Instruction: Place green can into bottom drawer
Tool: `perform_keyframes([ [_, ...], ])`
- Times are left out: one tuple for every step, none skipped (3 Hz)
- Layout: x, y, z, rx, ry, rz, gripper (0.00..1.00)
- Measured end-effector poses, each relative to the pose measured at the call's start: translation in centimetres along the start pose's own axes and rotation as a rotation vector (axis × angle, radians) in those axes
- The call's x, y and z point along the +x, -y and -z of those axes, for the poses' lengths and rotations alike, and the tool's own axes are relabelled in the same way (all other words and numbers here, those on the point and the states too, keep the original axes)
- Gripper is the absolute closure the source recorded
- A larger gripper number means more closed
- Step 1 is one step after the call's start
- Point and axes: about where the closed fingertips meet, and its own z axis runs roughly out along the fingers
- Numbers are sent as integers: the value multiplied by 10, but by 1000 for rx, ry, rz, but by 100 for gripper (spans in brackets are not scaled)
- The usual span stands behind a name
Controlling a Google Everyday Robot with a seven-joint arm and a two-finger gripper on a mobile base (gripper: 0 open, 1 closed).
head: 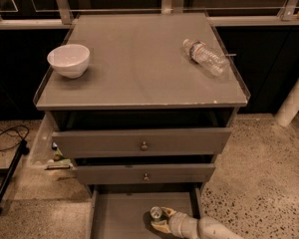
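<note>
The green can (156,213) stands upright on the floor of the bottom drawer (119,213), at 6 o'clock in the view. The gripper (161,220) is at the can, reaching in from 4 o'clock. I cannot tell whether it clamps the can. I think it is best to lift straight up, so the can does not tip.

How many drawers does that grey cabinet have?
3, stacked: the top drawer and the middle drawer, each with a knob, and the bottom drawer pulled out below, where the end effector sits beside the green can. None seems hidden.
</note>
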Motion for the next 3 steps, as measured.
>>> perform_keyframes([
  [0,0,0,0,0,0,11],
  [0,0,0,0,0,0,0],
  [0,0,0,0,0,0,0],
])
